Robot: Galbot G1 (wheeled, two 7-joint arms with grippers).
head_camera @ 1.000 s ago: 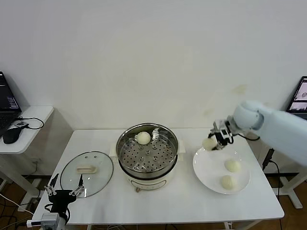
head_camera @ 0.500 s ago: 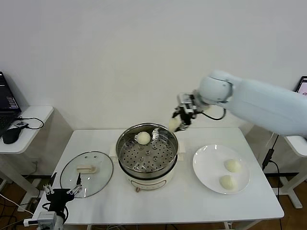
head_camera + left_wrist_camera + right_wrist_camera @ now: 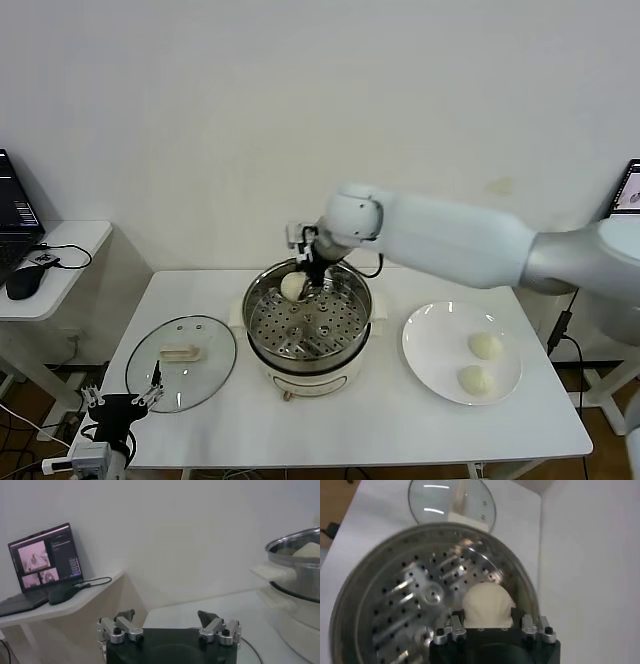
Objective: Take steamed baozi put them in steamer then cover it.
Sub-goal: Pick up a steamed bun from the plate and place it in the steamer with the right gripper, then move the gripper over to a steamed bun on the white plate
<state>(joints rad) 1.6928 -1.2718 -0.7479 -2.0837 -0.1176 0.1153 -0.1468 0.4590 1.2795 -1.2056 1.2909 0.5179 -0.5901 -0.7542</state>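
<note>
Fingers of the right gripper (image 3: 489, 626) are pinched on a bun (image 3: 488, 602), held over the far side of the perforated tray inside the steamer (image 3: 262, 338); another bun already sits in the tray near the far rim. Left gripper (image 3: 168, 628) is idle, low by the table's near-left corner, fingers spread wide and holding nothing. Two more buns (image 3: 485, 346) (image 3: 471, 380) lie on the white plate (image 3: 431, 345) at the right of the table (image 3: 400, 425). The glass lid (image 3: 181, 363) lies flat on the table left of the steamer, handle up, untouched. Judged progress: about midway; the held bun is not yet released, the two plate buns remain to move, and covering is last. No brand, label or legible writing on pot, lid or plate; the laptop (image 3: 44, 561) on the left side table shows windows, text unreadable.
</note>
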